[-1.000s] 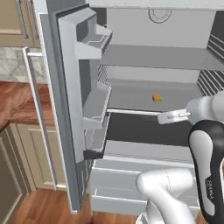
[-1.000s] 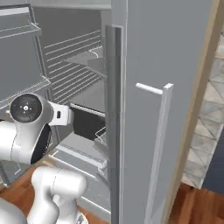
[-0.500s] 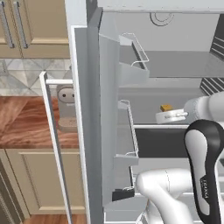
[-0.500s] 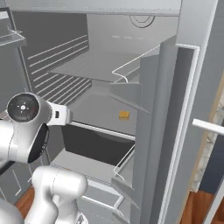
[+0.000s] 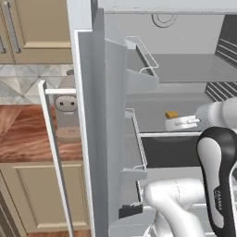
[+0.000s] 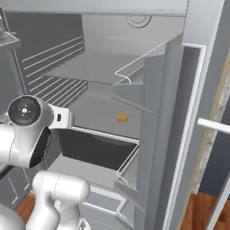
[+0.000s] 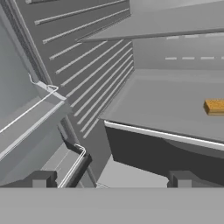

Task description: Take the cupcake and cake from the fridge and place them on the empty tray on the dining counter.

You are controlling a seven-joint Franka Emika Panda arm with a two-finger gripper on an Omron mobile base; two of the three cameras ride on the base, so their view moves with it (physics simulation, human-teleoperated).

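1. My two-finger gripper hangs wide open, empty, before the tall pale grey fridge.
2. The small orange-yellow boxy cake sits on the middle shelf, ahead and off to the right in my hand view.

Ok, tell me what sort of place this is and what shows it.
A home kitchen, rendered rather than real. The robot faces an open fridge with bare shelves and door bins, a small orange-yellow cake on one shelf. Beside the fridge are beige panelled cabinets and a wooden worktop.
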